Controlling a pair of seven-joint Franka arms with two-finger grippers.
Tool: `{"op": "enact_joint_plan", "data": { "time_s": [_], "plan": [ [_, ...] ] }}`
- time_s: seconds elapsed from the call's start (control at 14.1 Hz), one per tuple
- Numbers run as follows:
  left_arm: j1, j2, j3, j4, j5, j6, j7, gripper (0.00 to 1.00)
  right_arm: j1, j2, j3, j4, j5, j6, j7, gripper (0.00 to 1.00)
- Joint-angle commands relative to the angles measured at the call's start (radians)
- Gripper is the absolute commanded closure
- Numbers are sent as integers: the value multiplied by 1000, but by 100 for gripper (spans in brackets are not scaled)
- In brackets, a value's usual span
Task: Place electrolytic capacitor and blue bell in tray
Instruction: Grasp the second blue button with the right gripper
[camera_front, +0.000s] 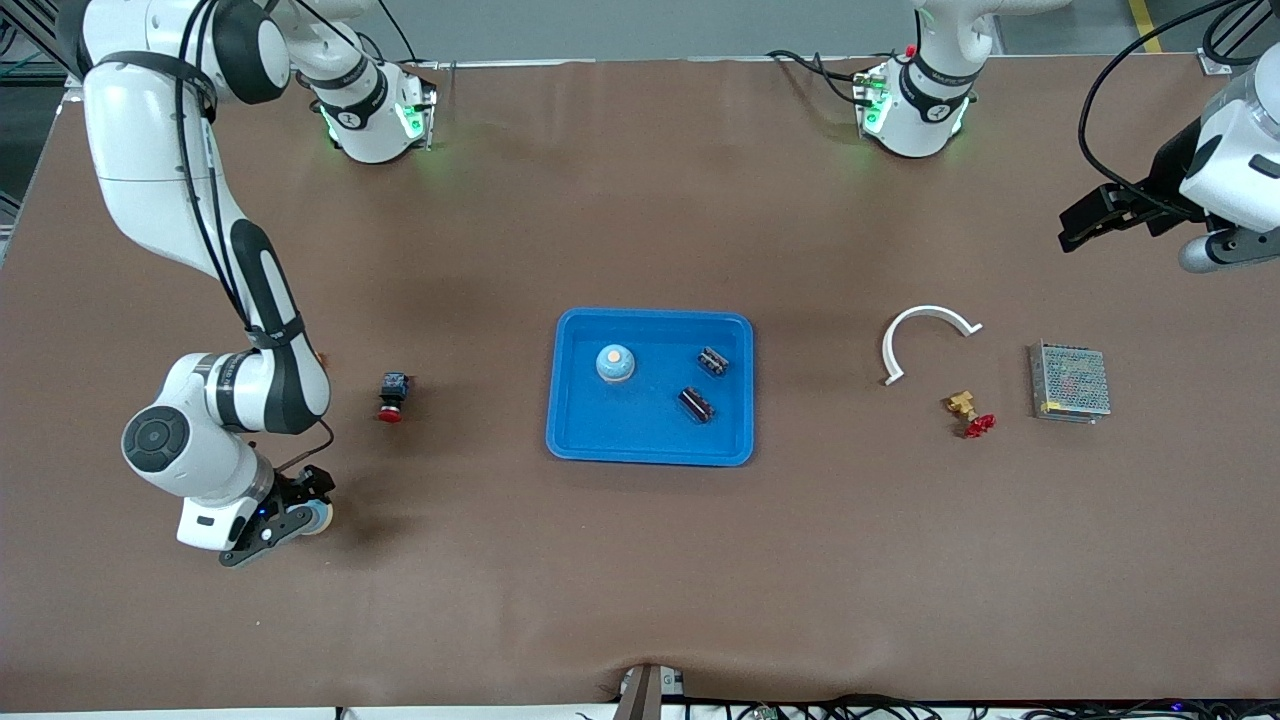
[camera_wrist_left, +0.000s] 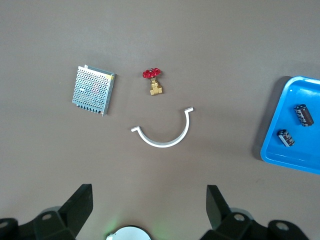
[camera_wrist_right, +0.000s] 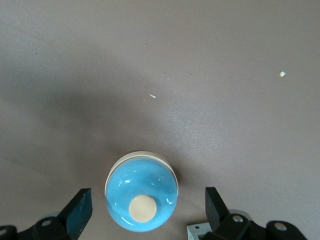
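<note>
- The tray (camera_front: 650, 445) sits in the middle of the desk (camera_front: 640, 580). It already holds one blue bell (camera_front: 615, 363) and two capacitors (camera_front: 713, 361), all lying apart from one another.
- A second bell (camera_wrist_right: 141, 197) stands upright on the bare desk toward the right arm's end, well apart from the tray and nearer the front camera than it.
- The right gripper (camera_wrist_right: 147, 202) is low over this second bell. Its fingers (camera_wrist_right: 80, 210) are spread wide on either side of the dome, with a gap on each side, and it holds nothing.
- A small red-capped push button (camera_front: 391, 397) stands on the desk between that bell and the tray.
- The left gripper (camera_front: 1085, 225) waits in the air over the left arm's end of the desk, fully open and empty.
- Near it on the desk lie a white curved strip (camera_front: 925, 335), a brass valve with a red handle (camera_front: 970, 412) and a grey mesh box (camera_front: 1070, 382).
- Risk: the bell's dome looks smooth and glossy, so fingers closing high on it could slide off, or squeeze it out sideways.
- Risk: a low carry toward the tray could clip the push button.
- Risk: a careless drop could land on the parts already in the tray.
- No brand, label or writing can be read on any item.
</note>
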Motion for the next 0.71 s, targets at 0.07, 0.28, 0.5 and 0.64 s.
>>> {"op": "enact_joint_plan", "data": {
  "time_s": [0.07,0.28,0.5,0.64],
  "plan": [
    [3,-14,5,-10,-13,3,10,0,-21,20,27,20,13,12,-21,0],
    [2,-11,5,-11,-13,3,5,0,-21,24,27,20,18,21,-19,0],
    [2,-13,2,-13,-13,4,-4,0,-21,32,27,20,21,31,-21,0],
    [2,-14,2,-14,-13,3,-4,0,-21,38,27,20,24,45,-19,0]
  ]
}}
